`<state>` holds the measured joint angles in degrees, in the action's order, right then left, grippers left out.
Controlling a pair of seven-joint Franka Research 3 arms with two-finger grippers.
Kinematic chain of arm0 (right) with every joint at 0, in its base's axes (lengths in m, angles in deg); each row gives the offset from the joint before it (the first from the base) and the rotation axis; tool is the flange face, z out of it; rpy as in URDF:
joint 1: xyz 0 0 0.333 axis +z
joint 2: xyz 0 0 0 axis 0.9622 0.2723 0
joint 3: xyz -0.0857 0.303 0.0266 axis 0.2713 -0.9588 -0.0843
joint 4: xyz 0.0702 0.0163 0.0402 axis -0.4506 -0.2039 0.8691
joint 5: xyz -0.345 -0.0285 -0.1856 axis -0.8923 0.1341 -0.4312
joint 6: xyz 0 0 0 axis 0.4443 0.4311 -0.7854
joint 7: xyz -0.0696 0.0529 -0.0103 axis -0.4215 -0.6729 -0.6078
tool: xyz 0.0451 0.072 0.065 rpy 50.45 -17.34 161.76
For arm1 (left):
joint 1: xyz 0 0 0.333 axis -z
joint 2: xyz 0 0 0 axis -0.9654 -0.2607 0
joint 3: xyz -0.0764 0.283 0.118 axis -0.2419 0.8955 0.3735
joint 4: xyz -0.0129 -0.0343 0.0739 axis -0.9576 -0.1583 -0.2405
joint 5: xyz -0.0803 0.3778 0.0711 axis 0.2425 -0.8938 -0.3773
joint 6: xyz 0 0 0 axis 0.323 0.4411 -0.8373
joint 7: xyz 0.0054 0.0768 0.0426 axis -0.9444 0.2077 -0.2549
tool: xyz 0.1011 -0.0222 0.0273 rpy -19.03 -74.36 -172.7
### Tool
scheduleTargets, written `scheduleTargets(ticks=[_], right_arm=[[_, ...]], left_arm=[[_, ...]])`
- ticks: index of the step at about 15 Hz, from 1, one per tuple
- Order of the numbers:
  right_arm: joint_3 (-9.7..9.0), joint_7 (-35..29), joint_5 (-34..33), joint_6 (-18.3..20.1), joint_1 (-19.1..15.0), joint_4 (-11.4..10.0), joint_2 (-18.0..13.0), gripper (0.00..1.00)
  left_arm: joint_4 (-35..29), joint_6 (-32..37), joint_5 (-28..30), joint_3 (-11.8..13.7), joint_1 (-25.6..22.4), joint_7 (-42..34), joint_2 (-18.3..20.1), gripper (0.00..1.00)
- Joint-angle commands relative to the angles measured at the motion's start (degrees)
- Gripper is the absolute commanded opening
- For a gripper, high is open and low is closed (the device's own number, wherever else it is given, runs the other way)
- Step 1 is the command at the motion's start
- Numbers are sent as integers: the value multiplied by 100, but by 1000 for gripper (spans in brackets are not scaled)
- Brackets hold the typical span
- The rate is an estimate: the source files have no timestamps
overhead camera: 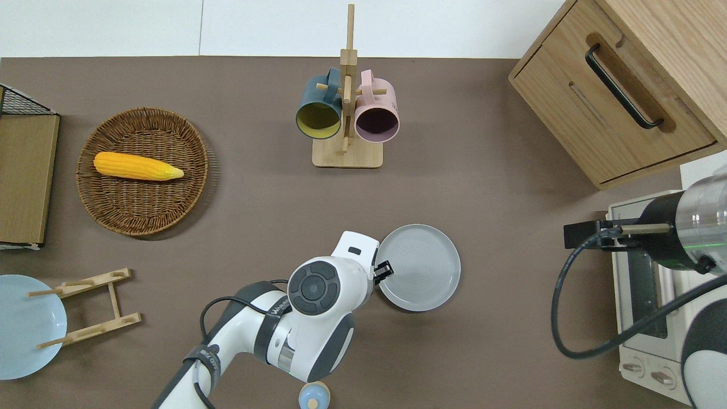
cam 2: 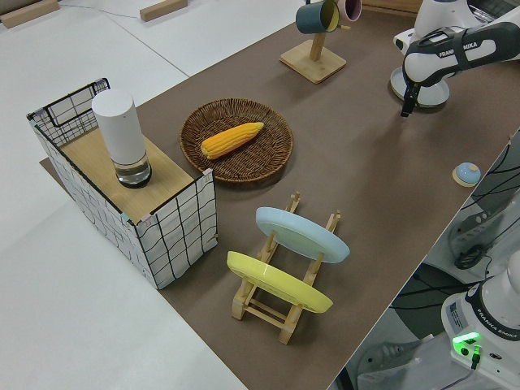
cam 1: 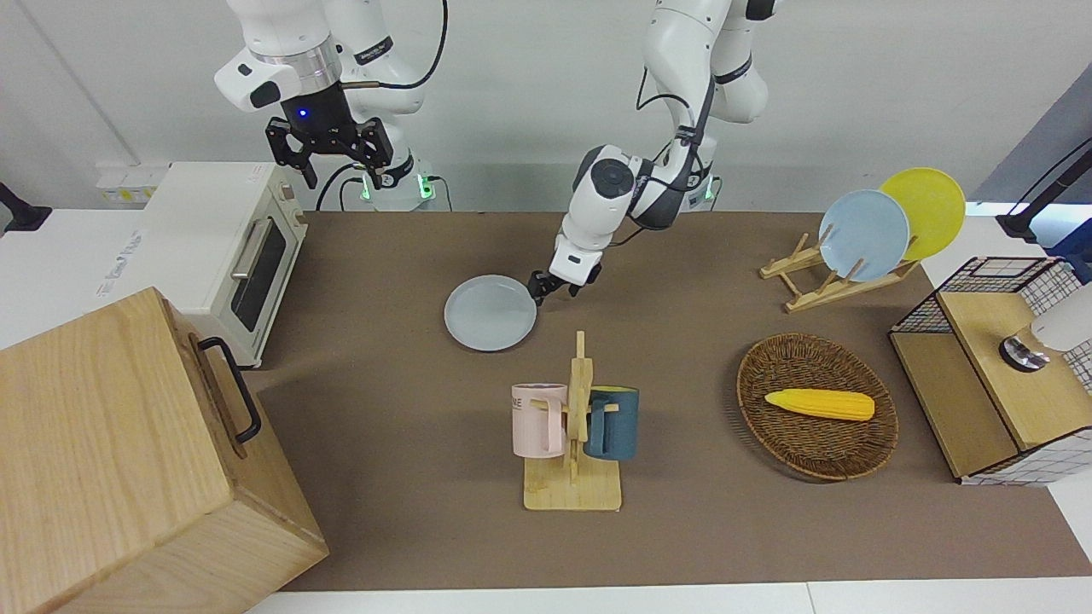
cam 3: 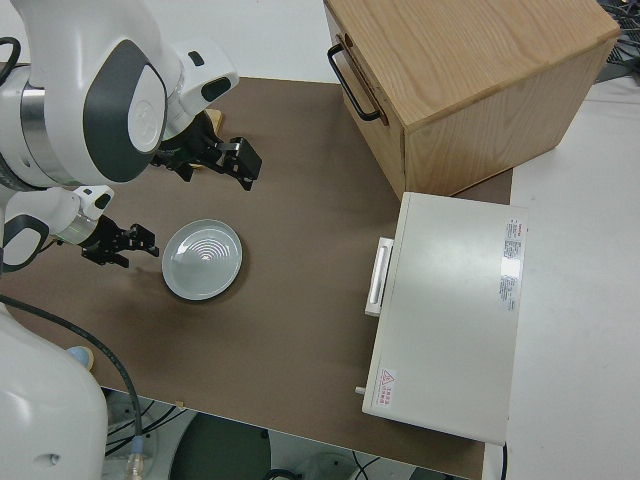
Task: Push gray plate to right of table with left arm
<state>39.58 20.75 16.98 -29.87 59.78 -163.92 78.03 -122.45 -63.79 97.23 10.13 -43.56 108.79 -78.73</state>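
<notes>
- Pushing is the step in hand: the left gripper [overhead camera: 384, 268] is set low at the rim of the gray plate [overhead camera: 419, 267], on the side toward the left arm's end; whether contact is made cannot be told.
- Its jaws appear released, with nothing grasped.
- The gray plate lies flat on the worktop [overhead camera: 483, 187], nearer the robots than the mug stand [overhead camera: 346, 153].
- Contact is best kept low on the rim, and the push level and slow, so the plate slides rather than tips.
- The basket [overhead camera: 142, 170] holds one corn cob [overhead camera: 136, 166].
- The right arm is parked.
</notes>
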Motion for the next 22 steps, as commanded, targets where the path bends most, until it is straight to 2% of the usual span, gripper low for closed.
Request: scheduleTargets(ticks=[1,2,4,7,10,14,17,22], right_arm=[[-83,-59,123,-1,-140,-156,-157,996],[-83,-59,123,-1,-140,-156,-157,996],[-83,-59,123,-1,-140,-156,-157,996],[-83,-59,123,-1,-140,-156,-157,996],[-83,-59,123,-1,-140,-156,-157,996],[-83,-59,123,-1,-140,-156,-157,996],[-83,-59,123,-1,-140,-156,-157,996],[-83,-67,123,-1,-140,-156,-157,996]], left_arm=[[585,1800,-24,522,-355,-1165,389,995],[997,2424,-128,751,-407,-1490,416,995],[1667,3366,-435,1042,-688,-2158,434,995],[2290,4018,-753,1630,-873,-3046,522,995],[2776,4346,-1069,1922,-1145,-3759,513,995],[3372,4766,-1544,2001,-1225,-4095,566,995],[3830,5092,-1545,1993,-1348,-4086,566,995],[3910,5154,-1545,2001,-1410,-4095,566,995]])
